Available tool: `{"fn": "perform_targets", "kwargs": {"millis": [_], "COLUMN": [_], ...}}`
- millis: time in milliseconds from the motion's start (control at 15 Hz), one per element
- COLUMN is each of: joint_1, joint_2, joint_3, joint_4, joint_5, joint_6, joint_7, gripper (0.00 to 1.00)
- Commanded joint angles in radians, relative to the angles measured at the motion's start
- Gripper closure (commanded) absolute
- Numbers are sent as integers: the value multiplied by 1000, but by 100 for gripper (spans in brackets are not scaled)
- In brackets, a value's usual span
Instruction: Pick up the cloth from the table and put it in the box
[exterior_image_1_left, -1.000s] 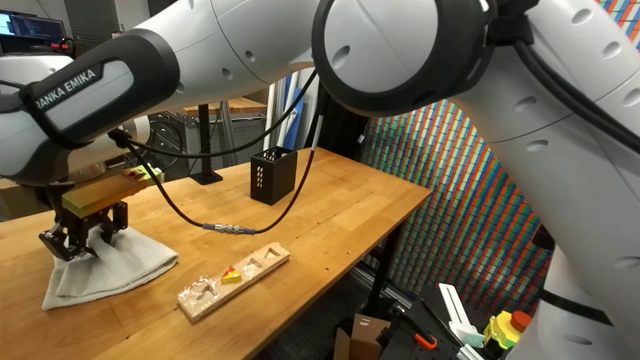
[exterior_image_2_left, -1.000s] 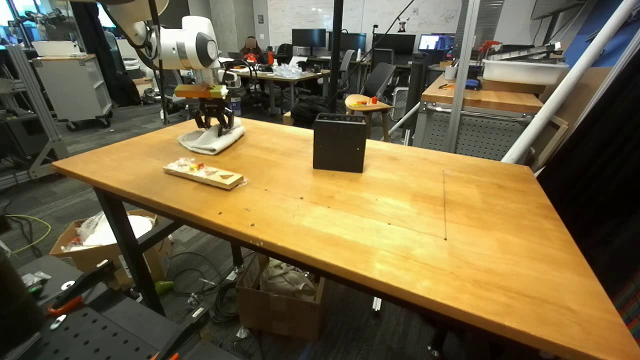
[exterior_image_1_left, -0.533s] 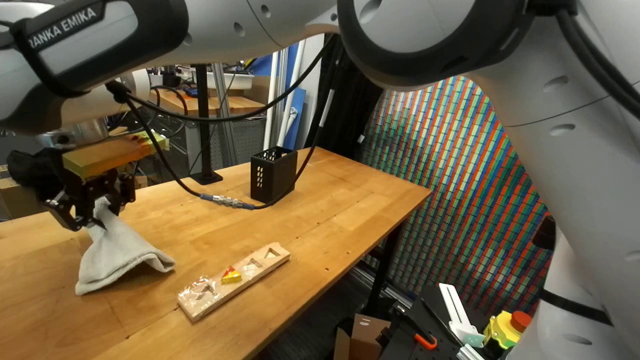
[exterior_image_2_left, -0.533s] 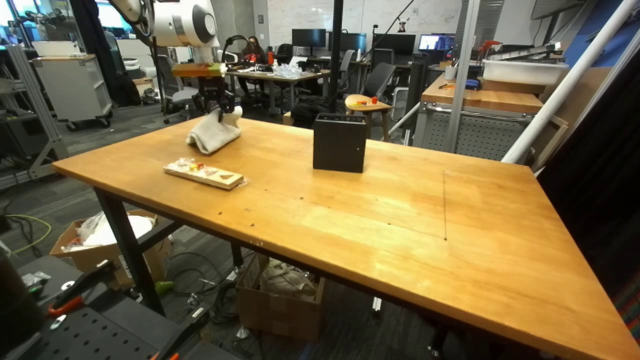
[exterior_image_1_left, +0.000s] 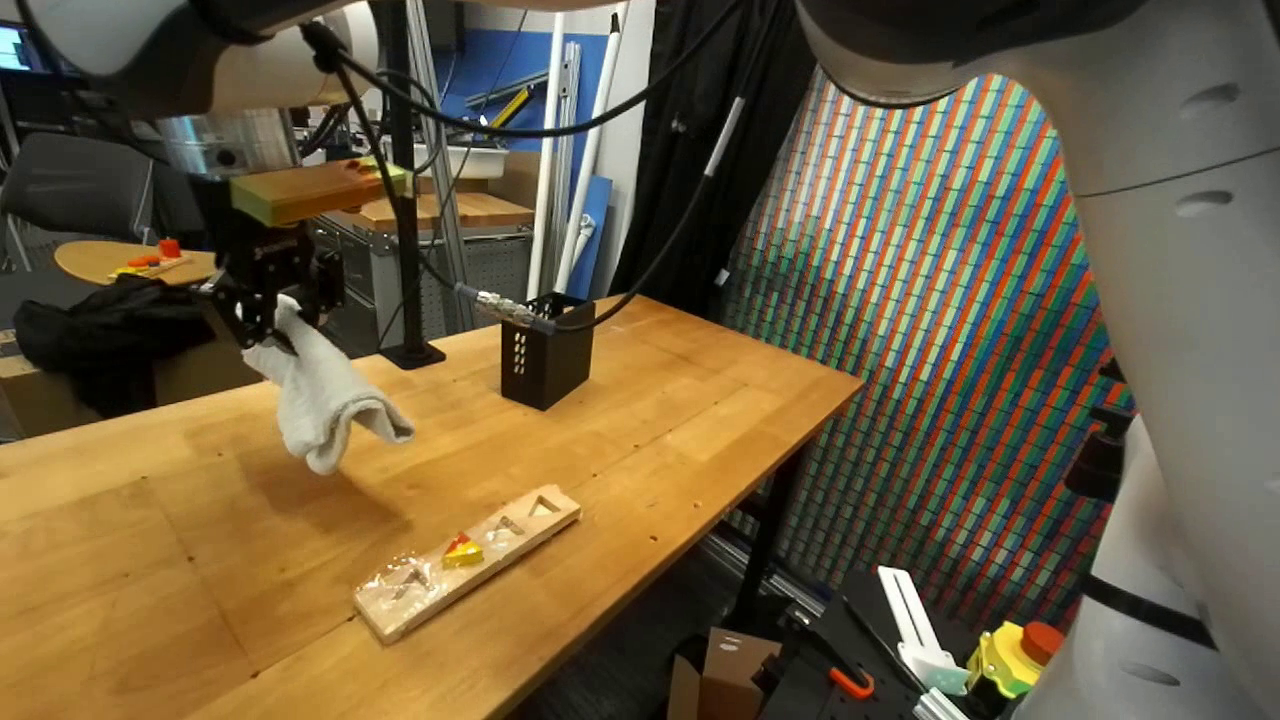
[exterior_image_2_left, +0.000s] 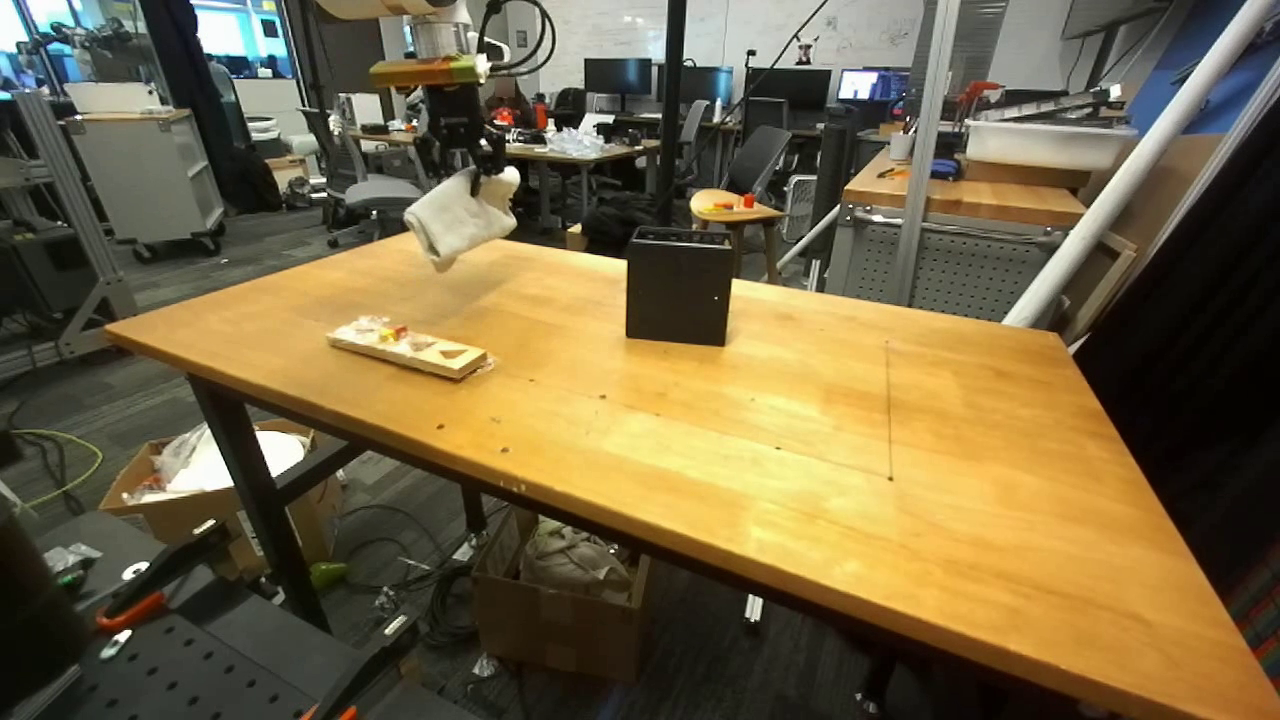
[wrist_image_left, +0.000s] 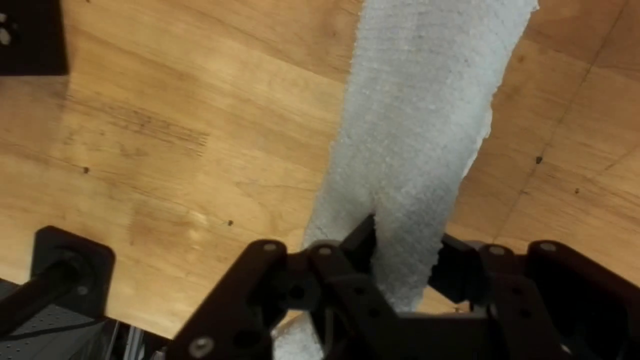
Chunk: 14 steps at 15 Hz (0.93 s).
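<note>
Your pincer (wrist_image_left: 407, 257) holds the white cloth (wrist_image_left: 420, 100) squeezed between its two fingers (wrist_image_left: 457, 270). The cloth hangs in the air over the desk (exterior_image_1_left: 630, 450), not touching it. In the wrist view its long way runs from the fingers up to the top edge, and a dark corner of what looks like the box (wrist_image_left: 35, 40) peeks in at the upper left. So the cloth points past the box, not straight at it. In both exterior views the black box (exterior_image_1_left: 545, 365) stands on the desk to the right of your pincer, well apart from it, open at the top. Going sideways to get over that opening seems to be your next job. The loose end looks lower than the rim, so I think you should lift, then cross, then lower. The opening looks small for such floppy stuff, and a corner could catch. Behind the box a black post (exterior_image_2_left: 671, 110) rises; stay clear.
</note>
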Motion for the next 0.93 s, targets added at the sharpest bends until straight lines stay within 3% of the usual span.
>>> {"fn": "perform_targets", "kwargs": {"millis": [0, 467, 867], "joint_1": [-66, -207, -294], "joint_2": [-120, -220, -204], "joint_3": [-16, -52, -79], "joint_4": [-88, -129, -75], "joint_5": [3, -3, -1], "joint_6": [-33, -80, -117], "joint_7": [-102, -310, -474], "gripper": [96, 96, 96]}}
